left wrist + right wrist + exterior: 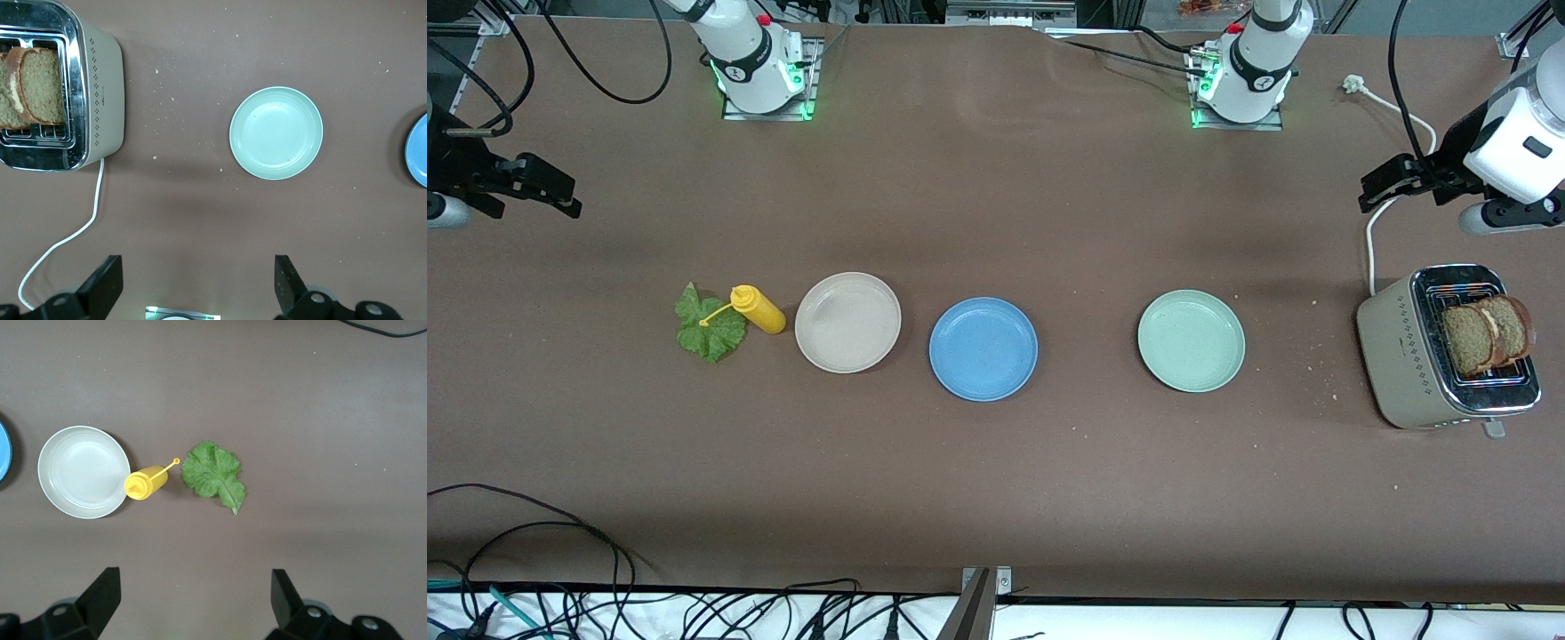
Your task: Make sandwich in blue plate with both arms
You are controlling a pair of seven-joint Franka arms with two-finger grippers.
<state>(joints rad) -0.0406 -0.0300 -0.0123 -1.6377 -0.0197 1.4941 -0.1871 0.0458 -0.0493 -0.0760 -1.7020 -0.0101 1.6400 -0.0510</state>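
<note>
Brown table (996,498) holds the bare blue plate (983,348) — left gripper (197,287) and right gripper (193,603) hover agape, empty.

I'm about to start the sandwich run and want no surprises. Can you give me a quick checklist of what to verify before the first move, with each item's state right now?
1. Blue plate bare and ready for the sandwich: ok.
2. Two bread slices standing up out of the toaster, within sight of the left wrist camera: ok.
3. Lettuce leaf free to pick: ok, the yellow sauce bottle stands beside it.
4. Left hand open, holding nothing, above the table near the toaster: ok.
5. Right hand open, holding nothing, above the table at the lettuce end: ok.
6. Beige plate and green plate apart from the blue plate: ok.
</note>
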